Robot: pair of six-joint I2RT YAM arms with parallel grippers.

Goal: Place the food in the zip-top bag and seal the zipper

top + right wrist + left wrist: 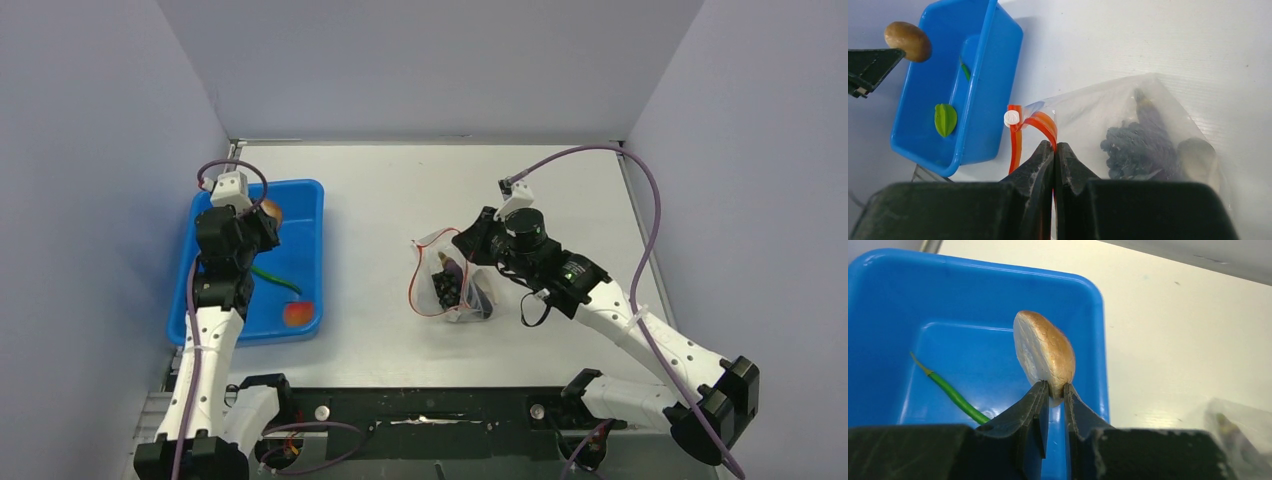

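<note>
My left gripper [1054, 386] is shut on the pale disc [1044, 352], which has a tan rim, and holds it on edge above the blue tray [1088, 315]; the disc also shows in the top view [272, 210]. The long green pod [275, 278] and the orange-red fruit [297, 314] lie in the tray. The clear zip-top bag [1098, 107] lies mid-table with the dark grape bunch [1138, 142] and a pale round piece [1198, 157] inside. My right gripper [1054, 145] is shut on the red zipper strip [1045, 125] at the bag's mouth, next to its white slider [1011, 118].
The blue tray [310, 200] stands at the left of the table near the left wall. A lime-green piece [945, 120] shows in it in the right wrist view. Grey walls close in the left, back and right sides.
</note>
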